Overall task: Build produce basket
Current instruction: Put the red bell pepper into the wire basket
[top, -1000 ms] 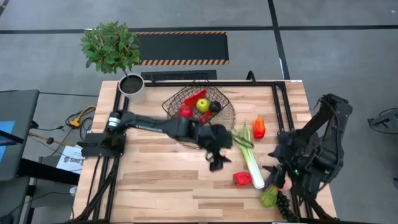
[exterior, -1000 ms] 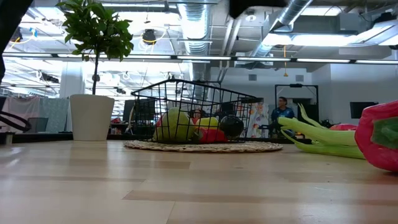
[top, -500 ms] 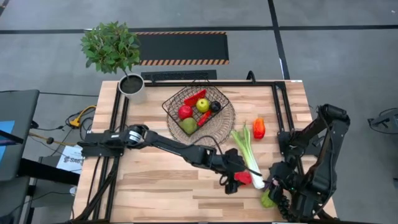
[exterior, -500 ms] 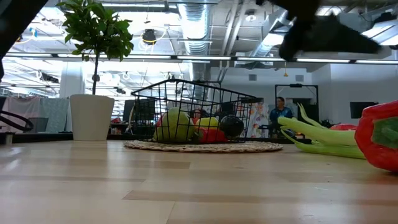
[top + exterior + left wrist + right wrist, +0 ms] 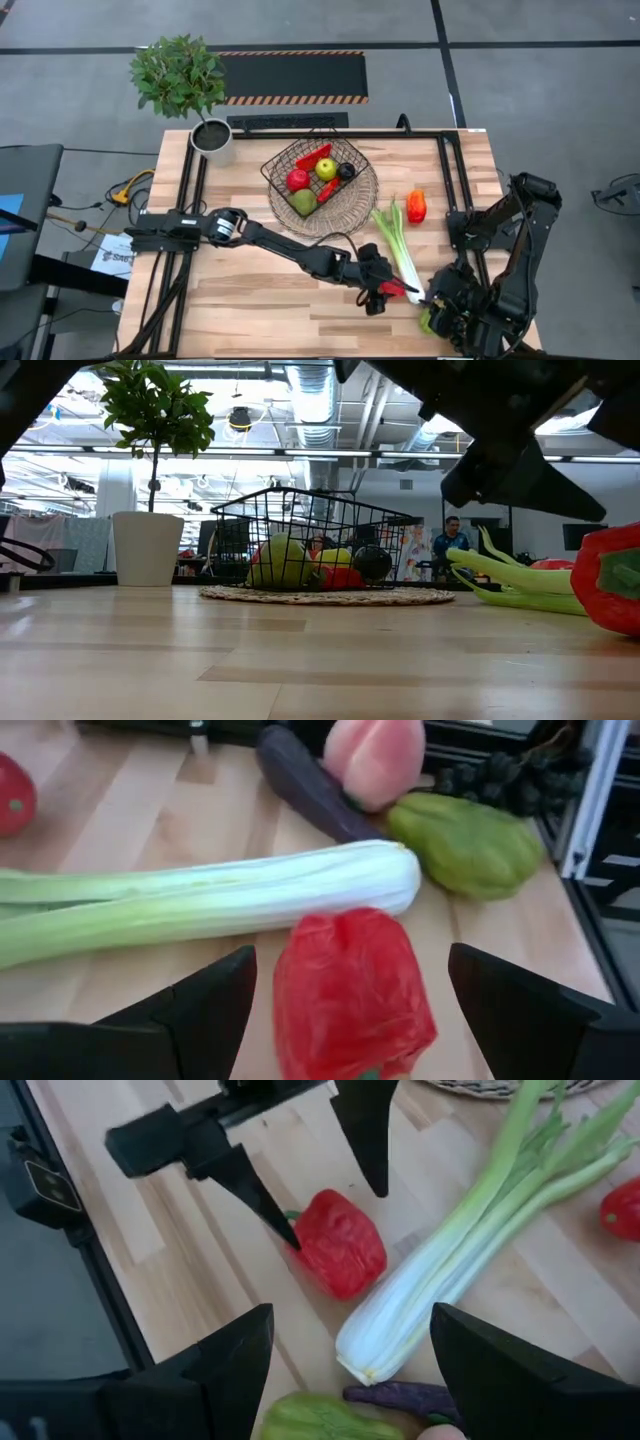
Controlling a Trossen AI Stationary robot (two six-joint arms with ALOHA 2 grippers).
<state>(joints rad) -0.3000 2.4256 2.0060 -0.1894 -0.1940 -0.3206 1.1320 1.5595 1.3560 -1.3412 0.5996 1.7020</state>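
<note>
red pepper [image 5: 352,982] lies between the left tool's [image 5: 345,1000] wide-spread fingers, untouched.

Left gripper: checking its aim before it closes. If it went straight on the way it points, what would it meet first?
Most likely the red pepper, centred between the open jaws of the left gripper; the leek lies just beyond.

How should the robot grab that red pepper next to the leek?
Probably across the red pepper's plump middle, coming from above. It lies flat beside the leek's white end, and the left tool is open with one finger on each side.
</note>
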